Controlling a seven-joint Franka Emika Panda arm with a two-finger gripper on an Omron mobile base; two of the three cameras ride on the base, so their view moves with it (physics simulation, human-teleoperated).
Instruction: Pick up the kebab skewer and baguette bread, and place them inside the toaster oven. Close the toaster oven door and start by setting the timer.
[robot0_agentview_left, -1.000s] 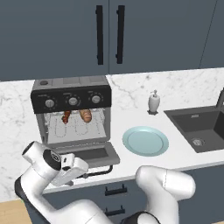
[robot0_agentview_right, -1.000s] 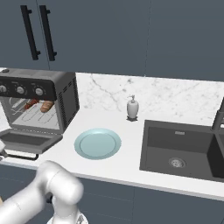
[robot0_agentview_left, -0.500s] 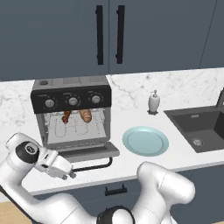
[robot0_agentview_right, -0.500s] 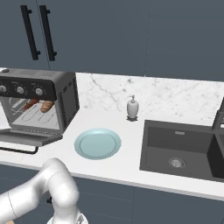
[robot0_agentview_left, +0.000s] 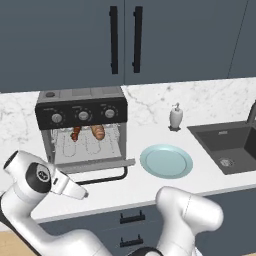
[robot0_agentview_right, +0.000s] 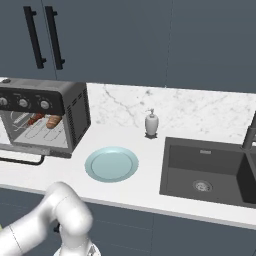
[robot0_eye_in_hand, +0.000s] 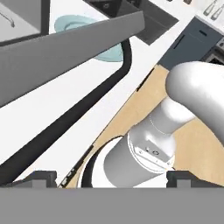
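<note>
On the white marble counter we see a round blue plate just right of the toaster oven. A small white soap bottle stands behind the plate, near the wall. A dark sink sits at the far right. Dark cupboards with black handles hang above.

The toaster oven door hangs open, tipped partly up, with its black bar handle in front. Nothing blocks the opening.

Inside the oven, on the wire rack, the kebab skewer lies on the left and the baguette bread lies right beside it. Both point front to back, into the oven.

Our arm bends low in front of the counter, left of the door. The gripper sits just under the front left edge of the door and points right. In the hand view, the grey door and its black handle run across above our two finger tips, which stand wide apart and hold nothing.
</note>
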